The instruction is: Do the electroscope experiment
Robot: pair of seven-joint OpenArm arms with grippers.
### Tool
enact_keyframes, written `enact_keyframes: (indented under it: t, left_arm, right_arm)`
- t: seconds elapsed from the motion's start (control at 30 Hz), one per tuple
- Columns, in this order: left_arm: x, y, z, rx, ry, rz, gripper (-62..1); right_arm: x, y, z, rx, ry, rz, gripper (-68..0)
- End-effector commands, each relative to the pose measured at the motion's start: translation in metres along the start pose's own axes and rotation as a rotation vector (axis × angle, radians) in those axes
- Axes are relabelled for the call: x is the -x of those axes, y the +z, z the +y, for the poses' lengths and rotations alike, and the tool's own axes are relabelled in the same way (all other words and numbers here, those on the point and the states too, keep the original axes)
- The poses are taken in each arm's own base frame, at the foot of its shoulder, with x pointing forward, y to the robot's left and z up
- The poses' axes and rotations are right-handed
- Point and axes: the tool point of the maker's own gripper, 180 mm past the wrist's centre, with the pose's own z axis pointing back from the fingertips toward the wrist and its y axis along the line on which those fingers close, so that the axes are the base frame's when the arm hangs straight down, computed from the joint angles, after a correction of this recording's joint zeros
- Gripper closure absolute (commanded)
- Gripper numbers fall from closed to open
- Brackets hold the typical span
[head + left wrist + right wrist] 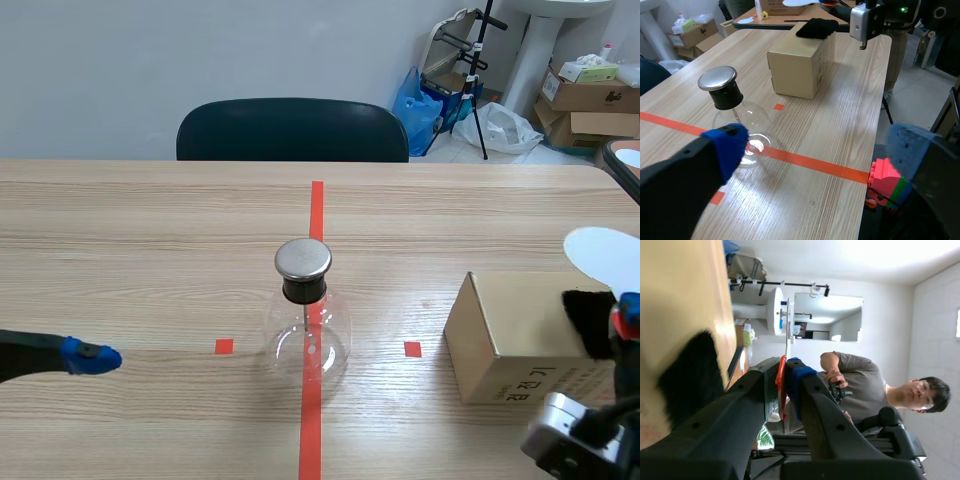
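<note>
A clear round-bellied glass flask point(308, 335) with a black stopper and a flat silver metal cap point(303, 258) stands upright at the middle of the scene view, on the light wooden table point(150, 250), right on the long orange-red tape line. The left gripper point(90, 357) sits low at the left edge of that view, well apart from the flask. In its own wrist view its blue-padded fingers point(729, 145) are spread wide and grasp nothing, with the flask just ahead of one of them. At the lower right of the scene view a brown cardboard box point(510, 345) rests on the table, with a patch of black furry cloth point(590, 320) lying on its top. The right gripper point(786, 382) is beside that cloth, clenched on a thin orange-red handle point(781, 390) pressed between its pads. A flat white disc point(605, 255) rises from the handle above the far right end of the box. A dark chair back point(292, 130) stands behind the table at the top centre of the scene view. In the right wrist view a person in a grey T-shirt point(865, 385) is visible beyond the gripper.
</note>
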Motion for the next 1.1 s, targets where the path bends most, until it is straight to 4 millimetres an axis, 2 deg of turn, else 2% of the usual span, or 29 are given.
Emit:
enact_keyframes:
  t: [0.0,0.1,0.13,0.37,0.5,0.77,0.9,1.07]
  left_arm:
    - [-0.001,-0.004,0.008,-0.008,-0.029,0.012,-31.4]
    - [0.011,-0.009,0.021,-0.013,-0.063,0.08,-3.3]
    - [0.017,-0.01,0.025,-0.013,-0.069,0.104,-1.5]
    - [0.042,-0.014,0.059,-0.019,-0.052,0.116,-1.7]
    - [0.058,-0.021,0.072,-0.011,-0.018,0.096,-1.7]
    - [0.091,-0.05,0.095,-0.021,0.048,0.093,-1.7]
    - [0.101,-0.065,0.104,-0.035,0.068,0.09,-1.7]
    - [0.107,-0.076,0.113,-0.055,0.079,0.089,-3.0]
  right_arm:
    - [-0.003,-0.006,-0.018,0.075,0.024,-0.003,-1.3]
    - [-0.016,-0.012,-0.021,0.09,0.016,-0.005,-1.3]
    - [-0.02,-0.014,-0.021,0.093,0.017,-0.004,-1.3]
    - [-0.044,-0.031,-0.032,0.143,-0.005,0.006,-1.3]
    - [-0.047,-0.041,-0.036,0.157,-0.057,0.056,-1.3]
    - [-0.06,-0.058,-0.037,0.138,-0.128,0.101,-1.3]
    - [-0.07,-0.061,-0.028,0.076,-0.132,0.069,-1.3]
    - [-0.083,-0.061,-0.027,0.07,-0.129,-0.002,-1.3]
